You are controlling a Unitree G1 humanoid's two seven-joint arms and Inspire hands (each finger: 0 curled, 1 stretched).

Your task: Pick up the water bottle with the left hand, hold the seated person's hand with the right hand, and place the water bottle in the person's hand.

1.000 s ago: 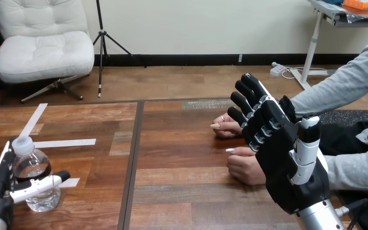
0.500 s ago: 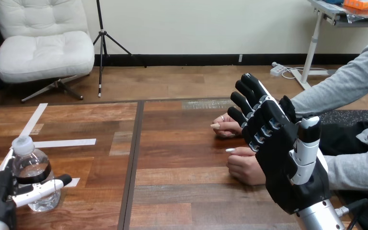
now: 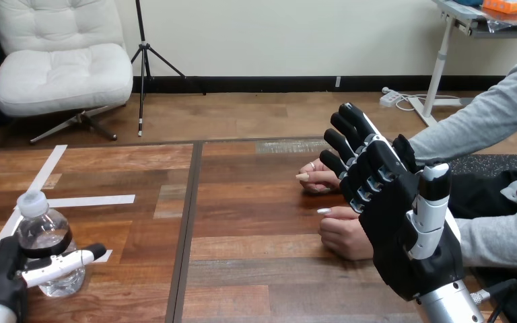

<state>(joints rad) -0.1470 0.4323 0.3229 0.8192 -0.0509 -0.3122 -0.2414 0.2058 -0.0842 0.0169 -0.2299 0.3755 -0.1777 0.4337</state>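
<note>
Wall: plain, pale; black baseboard. Floor: wood boards. Chair: white, tufted, far left. Tripod: black, beside chair. Desk: upper right, white leg; orange item on top, perhaps a box. Power strip: white, on floor near desk. Table: wood planks, white tape at left.

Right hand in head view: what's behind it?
The person's farther hand and the person's nearer hand rest on the table, fingers showing left of the right hand. Their wrists are covered by it.
</note>
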